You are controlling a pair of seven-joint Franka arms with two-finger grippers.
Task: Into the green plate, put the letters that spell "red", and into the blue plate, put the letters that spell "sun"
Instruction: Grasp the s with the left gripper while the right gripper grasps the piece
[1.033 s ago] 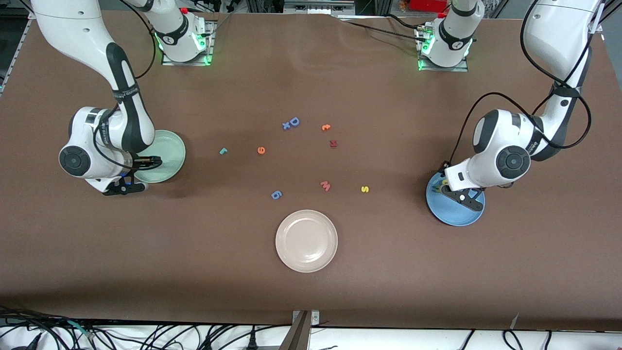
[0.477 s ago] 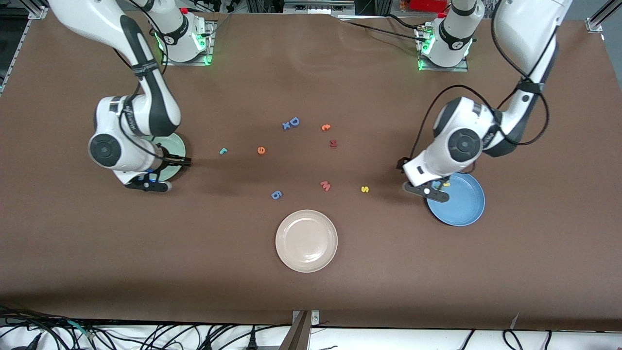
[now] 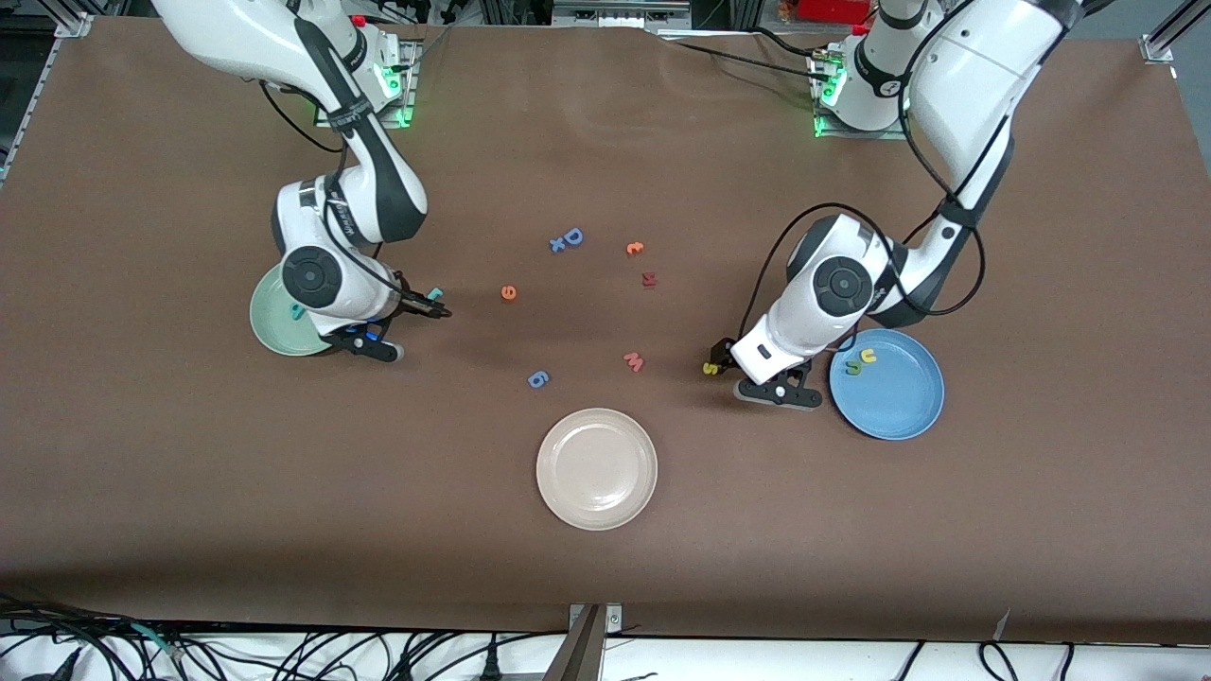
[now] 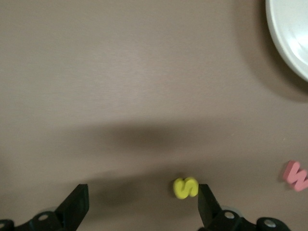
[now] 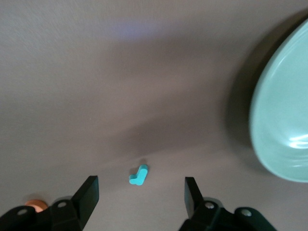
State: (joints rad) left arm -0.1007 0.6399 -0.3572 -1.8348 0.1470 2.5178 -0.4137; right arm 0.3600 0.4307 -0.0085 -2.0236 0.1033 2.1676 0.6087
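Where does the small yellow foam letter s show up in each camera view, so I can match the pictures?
Front view: the small yellow foam letter s lies on the table beside the left gripper, nearer the right arm's end than the blue plate is.
Left wrist view: the s sits low in the picture, beside one open finger.
Right wrist view: not in it.
Shared landmark: the pink foam letter w, beside the s.

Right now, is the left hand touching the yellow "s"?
Cannot tell. In the left wrist view the yellow "s" lies on the table close beside one finger of the open left hand, with no plain gap or contact.
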